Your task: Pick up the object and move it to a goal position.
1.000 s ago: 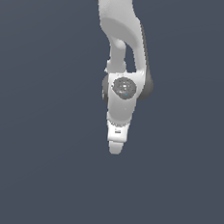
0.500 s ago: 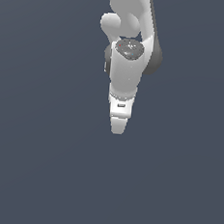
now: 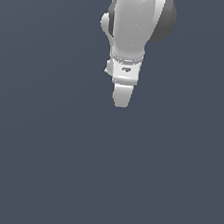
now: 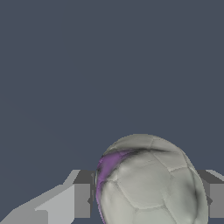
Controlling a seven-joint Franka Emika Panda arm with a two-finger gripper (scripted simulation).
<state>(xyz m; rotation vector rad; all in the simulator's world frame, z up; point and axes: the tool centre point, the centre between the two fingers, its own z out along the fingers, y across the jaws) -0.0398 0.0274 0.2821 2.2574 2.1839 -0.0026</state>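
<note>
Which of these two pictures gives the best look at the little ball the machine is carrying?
The wrist view. There the ball fills the foreground between the tool's fingers, its pale panels and purple marking plain. In the exterior view the ball cannot be made out; only the white arm and the tool show against the grey background.

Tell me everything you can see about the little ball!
The ball is pale cream-grey, stitched into panels like a football, with a purple patch on one side. In the wrist view it sits between the white gripper's two fingers, which look closed against it. Only plain grey shows behind it. In the exterior view the gripper hides it completely.
</note>
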